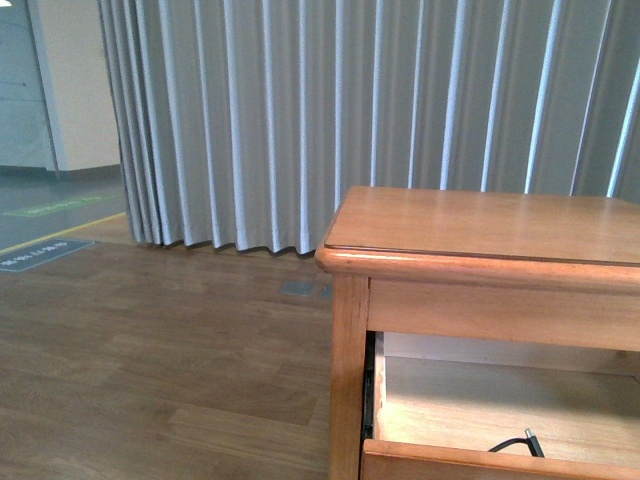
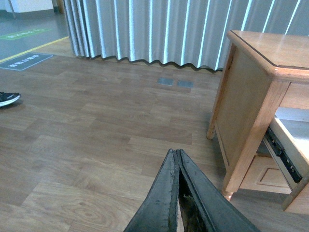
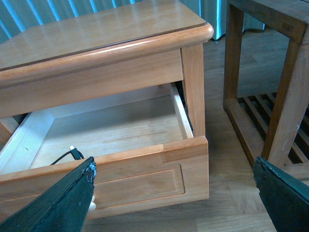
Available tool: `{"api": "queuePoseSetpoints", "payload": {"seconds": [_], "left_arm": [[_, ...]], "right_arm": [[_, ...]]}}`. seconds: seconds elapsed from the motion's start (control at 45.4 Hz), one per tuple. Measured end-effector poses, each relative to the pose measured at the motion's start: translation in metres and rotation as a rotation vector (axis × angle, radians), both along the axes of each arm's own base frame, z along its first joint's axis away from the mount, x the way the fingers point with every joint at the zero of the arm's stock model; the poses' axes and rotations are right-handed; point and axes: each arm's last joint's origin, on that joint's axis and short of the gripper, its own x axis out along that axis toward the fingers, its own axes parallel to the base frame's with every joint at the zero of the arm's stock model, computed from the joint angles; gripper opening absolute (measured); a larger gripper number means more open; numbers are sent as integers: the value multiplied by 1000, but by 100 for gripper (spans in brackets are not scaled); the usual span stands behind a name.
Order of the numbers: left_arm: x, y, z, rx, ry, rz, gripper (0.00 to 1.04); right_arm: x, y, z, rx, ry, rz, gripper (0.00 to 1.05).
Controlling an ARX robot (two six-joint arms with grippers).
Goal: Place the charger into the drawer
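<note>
Upper drawer [image 3: 159,176] of the cabinet [image 1: 480,225] is pulled well out, pale inside exposed. Charger [image 3: 75,153] is inside that drawer, on its bottom near the front panel. Only the thin black cable and its plug tip [image 1: 532,441] show; can't make out the block itself in any view. Right pincer [image 3: 174,164] is in front of the cabinet, just outside the drawer front, fingers [image 3: 63,203] spread wide, nothing held. Left pincer [image 2: 176,159] is off the cabinet's side, above the wood floor [image 2: 96,145], clear of the cabinet, fingers pressed together with nothing between them. Curtain [image 1: 300,120] hangs behind the cabinet. Wooden stand [image 3: 280,72] with a slatted shelf is just beside the cabinet. Black shoe [image 2: 7,98] is on the floor, well away from the cabinet.
</note>
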Motion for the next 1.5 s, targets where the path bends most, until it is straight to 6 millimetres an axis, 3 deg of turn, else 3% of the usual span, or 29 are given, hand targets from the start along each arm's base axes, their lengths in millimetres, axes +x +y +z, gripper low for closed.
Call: {"api": "queuePoseSetpoints", "payload": {"seconds": [0.66,1.365,1.497], "left_arm": [[-1,0,-32,8,-7,0,4],[-1,0,-32,8,-11,0,4],[-1,0,-32,8,-11,0,30]], "right_arm": [[0,0,0,0,0,0,96],[0,0,0,0,0,0,96],[3,1,-3,-270,-79,-46,96]]}}
